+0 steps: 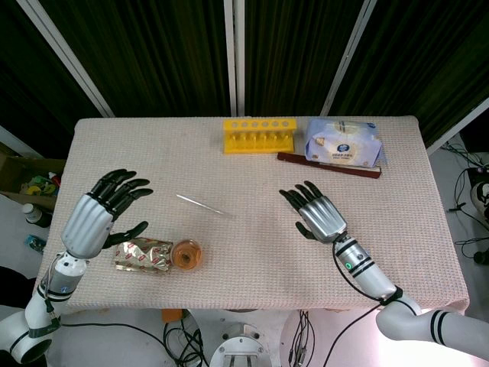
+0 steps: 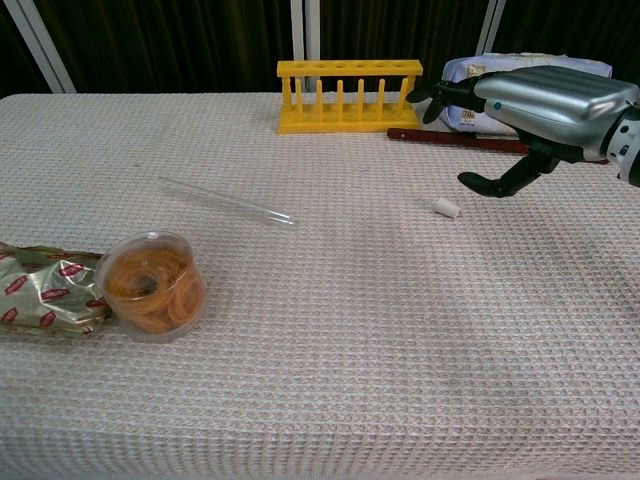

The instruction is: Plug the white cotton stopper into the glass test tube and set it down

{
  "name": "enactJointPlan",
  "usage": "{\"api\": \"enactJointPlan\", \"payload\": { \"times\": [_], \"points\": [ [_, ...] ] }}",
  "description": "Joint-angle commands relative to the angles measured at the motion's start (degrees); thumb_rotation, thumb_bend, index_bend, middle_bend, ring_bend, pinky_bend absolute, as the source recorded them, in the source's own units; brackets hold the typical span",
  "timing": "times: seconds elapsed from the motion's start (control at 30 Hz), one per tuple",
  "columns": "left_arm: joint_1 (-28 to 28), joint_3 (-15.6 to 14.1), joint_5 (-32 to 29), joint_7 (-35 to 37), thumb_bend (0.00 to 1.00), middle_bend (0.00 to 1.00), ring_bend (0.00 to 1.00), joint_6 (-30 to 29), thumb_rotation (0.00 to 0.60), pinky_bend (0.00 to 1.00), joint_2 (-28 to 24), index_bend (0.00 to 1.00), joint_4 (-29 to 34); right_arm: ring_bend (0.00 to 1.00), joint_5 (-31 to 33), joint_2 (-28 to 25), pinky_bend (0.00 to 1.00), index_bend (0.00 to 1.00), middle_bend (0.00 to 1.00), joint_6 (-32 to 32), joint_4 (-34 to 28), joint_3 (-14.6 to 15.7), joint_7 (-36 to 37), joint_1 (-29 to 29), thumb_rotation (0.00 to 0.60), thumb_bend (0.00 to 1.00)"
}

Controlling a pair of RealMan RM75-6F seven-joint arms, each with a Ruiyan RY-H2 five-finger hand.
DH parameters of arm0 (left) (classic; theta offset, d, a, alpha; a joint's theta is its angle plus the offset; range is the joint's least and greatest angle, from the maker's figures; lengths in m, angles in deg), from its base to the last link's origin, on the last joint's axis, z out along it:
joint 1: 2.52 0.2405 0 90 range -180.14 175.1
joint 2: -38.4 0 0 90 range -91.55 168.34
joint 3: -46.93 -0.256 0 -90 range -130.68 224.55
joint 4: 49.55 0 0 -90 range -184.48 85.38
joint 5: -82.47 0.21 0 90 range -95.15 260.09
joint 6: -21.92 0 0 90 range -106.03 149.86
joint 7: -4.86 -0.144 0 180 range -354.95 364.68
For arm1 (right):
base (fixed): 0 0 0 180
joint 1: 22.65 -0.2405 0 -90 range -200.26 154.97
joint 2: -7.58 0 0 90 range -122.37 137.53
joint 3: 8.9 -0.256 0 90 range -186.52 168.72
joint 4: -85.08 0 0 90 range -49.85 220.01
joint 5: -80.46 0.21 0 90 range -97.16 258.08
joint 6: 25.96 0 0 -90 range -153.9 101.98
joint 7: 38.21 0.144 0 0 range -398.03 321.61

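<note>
I see a table (image 1: 252, 252) covered in a pale waffle-weave cloth. My left hand (image 1: 103, 208) hovers at the left side, fingers spread apart and holding nothing. My right hand (image 1: 317, 212) hovers right of centre, fingers also apart and empty. The glass test tube (image 2: 226, 201) lies flat on the cloth between the two hands. The small white cotton stopper (image 2: 446, 208) lies by itself on the cloth, apparently just under the right hand, hidden from the head view. A yellow rack (image 1: 259, 135) stands at the far edge, beside a white packet (image 1: 343, 142). Near the left hand lie a foil packet (image 1: 142, 254) and a round tub of rubber bands (image 2: 153, 285).
</note>
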Motion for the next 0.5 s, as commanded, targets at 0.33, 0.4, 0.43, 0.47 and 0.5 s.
{"api": "enactJointPlan", "payload": {
  "times": [0.33,0.4,0.43,0.47,0.5],
  "points": [
    [-0.96,-0.11,-7.44,0.99,0.19,0.24,0.17,4.95,0.600,0.19,-0.30,0.29,-2.29,0.08,-1.59,-5.66,0.11,0.07,0.19,-7.80,-1.90,1.63,3.41,4.23,0.600,0.38],
    [-1.74,0.27,-10.11,1.55,0.19,0.25,0.17,7.59,0.600,0.19,-0.45,0.29,-2.92,0.08,-2.15,-8.29,0.11,0.07,0.19,-10.83,-3.31,2.42,4.14,6.57,0.600,0.38],
    [-2.47,0.57,-12.06,2.18,0.19,0.25,0.17,9.74,0.600,0.19,-0.47,0.29,-3.52,0.08,-2.58,-9.98,0.11,0.07,0.19,-13.22,-4.19,2.84,4.93,8.27,0.600,0.38],
    [-3.12,0.81,-13.41,2.72,0.19,0.25,0.17,11.44,0.600,0.19,-0.41,0.30,-4.11,0.08,-2.97,-11.14,0.11,0.07,0.19,-15.10,-4.73,3.15,5.65,9.57,0.600,0.38],
    [-4.09,1.12,-15.07,3.34,0.19,0.25,0.17,13.74,0.600,0.19,-0.18,0.30,-5.09,0.08,-3.53,-12.56,0.11,0.07,0.20,-17.48,-5.34,3.55,6.73,11.24,0.600,0.38]
  ]
}}
